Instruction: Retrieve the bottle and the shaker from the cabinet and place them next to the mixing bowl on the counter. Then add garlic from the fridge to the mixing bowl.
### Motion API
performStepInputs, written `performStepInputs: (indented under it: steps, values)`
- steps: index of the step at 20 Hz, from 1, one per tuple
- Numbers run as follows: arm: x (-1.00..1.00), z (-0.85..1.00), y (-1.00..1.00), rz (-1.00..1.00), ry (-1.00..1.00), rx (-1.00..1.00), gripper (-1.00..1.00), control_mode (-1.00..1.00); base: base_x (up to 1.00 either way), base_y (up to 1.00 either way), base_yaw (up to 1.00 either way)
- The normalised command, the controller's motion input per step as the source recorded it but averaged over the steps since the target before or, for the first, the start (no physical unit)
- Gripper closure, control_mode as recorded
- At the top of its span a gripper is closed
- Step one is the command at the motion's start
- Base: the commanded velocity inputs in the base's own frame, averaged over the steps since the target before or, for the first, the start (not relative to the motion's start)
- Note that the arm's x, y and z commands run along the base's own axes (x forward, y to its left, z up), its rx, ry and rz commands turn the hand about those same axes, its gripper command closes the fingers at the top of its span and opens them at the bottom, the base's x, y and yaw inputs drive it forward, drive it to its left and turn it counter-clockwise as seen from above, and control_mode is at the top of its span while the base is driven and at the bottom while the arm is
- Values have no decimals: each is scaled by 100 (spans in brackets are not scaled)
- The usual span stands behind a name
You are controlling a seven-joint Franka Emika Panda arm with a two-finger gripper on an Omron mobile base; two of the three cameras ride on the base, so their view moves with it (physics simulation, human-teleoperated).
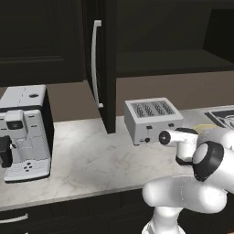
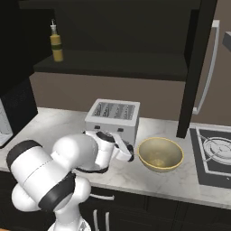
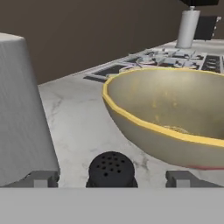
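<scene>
Black shaker (image 3: 111,169) upright beside mixing bowl (image 3: 144,127)

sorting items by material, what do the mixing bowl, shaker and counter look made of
Mixing bowl: probably glazed ceramic, smooth tan walls, yellow rim. Shaker: matte black, plastic or metal, holed top. Counter: polished white marble or a lookalike, going by the grey veins.

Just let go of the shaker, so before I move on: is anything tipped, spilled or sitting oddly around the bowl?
Nothing stands out. The shaker stands upright on the counter between the open end effector's fingertips, close beside the mixing bowl, which sits level. The bottle is still upright on the cabinet shelf.
</scene>
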Motion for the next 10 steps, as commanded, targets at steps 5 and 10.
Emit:
performStepInputs:
  steps: [5, 10]
  values:
    - [0, 86, 3, 0, 1, 0, -100, -100, 0, 0, 0]
    - [-10, 96, 1, 3, 3, 0, -100, -100, 0, 0, 0]
